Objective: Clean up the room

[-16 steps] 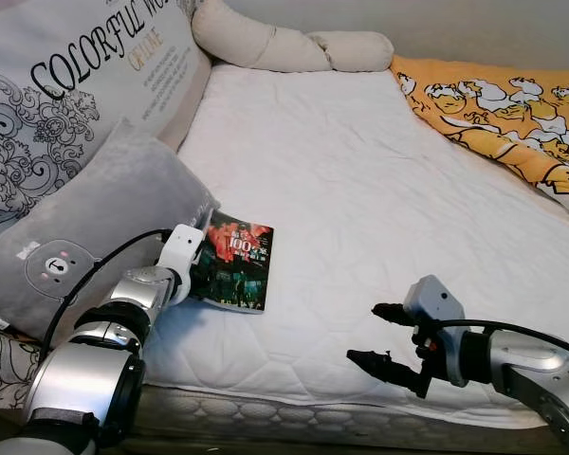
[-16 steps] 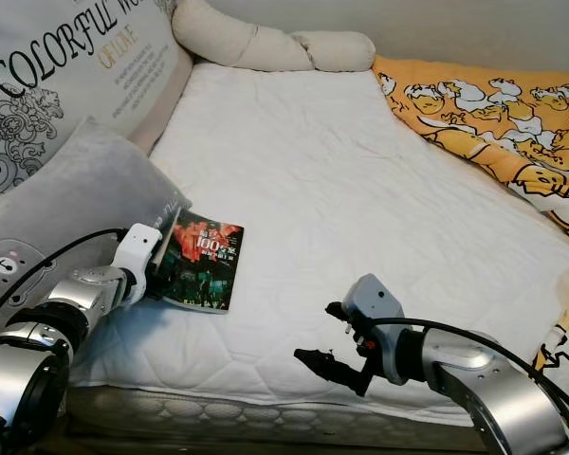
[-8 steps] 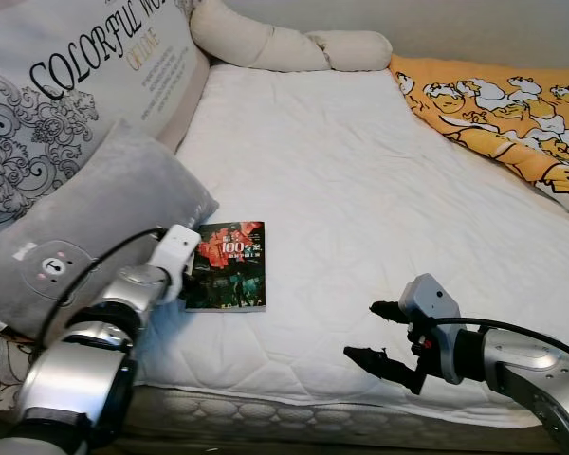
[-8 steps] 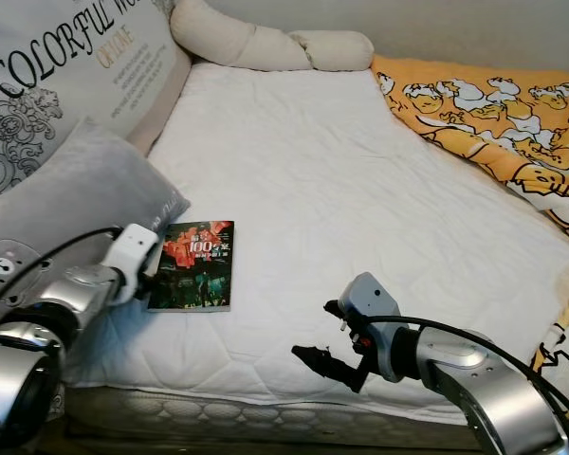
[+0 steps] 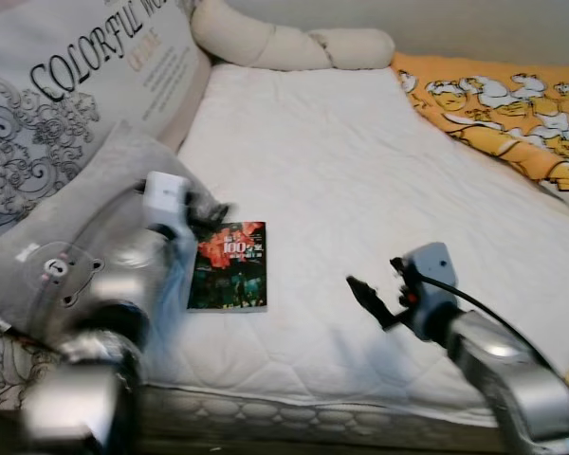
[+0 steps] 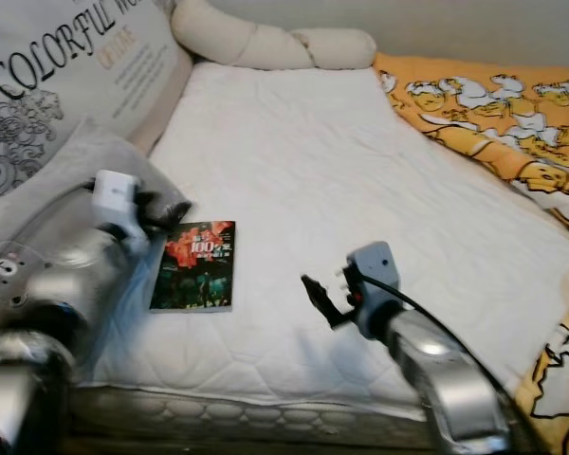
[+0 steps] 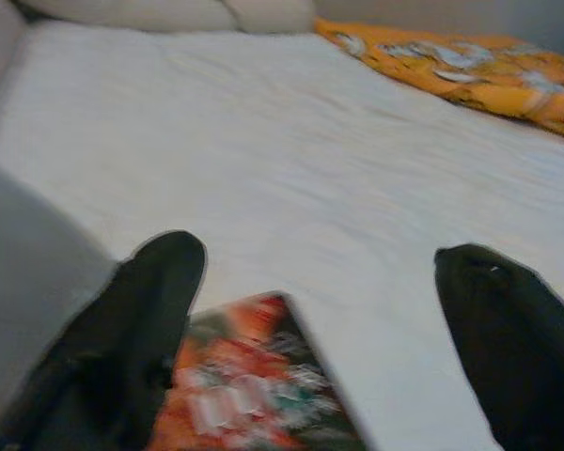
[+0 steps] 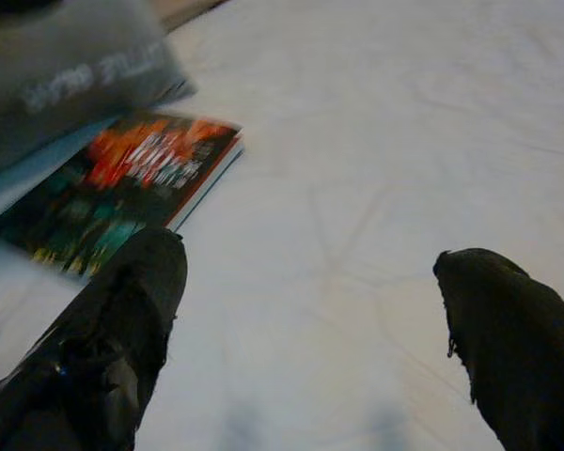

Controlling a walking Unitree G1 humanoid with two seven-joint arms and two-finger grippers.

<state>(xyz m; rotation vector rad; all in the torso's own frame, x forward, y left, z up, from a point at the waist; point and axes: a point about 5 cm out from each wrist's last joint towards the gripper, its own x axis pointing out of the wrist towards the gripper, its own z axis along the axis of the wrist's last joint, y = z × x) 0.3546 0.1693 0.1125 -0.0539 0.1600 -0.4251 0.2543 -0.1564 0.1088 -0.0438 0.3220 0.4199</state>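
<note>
Two grippers are up over the bed on my feed, neither holding anything; my left gripper (image 7: pixel 310 319) has its fingers spread wide, hovering just above the top edge of the book (image 5: pixel 228 266) beside the grey bear pillow (image 5: pixel 62 237), the silver forearm raised and blurred in the head views; my right gripper (image 8: pixel 310 329) is likewise spread apart, its arm reaching in from the near right edge, wrist lifted, fingers aimed toward the book but well apart from it; the book lies flat, cover up, on the white mattress (image 5: pixel 360 171) near the front left edge, touching no finger; the right wrist view shows the pillow's edge overlapping the book's far corner, which the head views do not make clear; the head views show the large printed cushion (image 5: pixel 66 95), the beige bolster (image 5: pixel 284 43) and the orange blanket (image 5: pixel 498 109).
</note>
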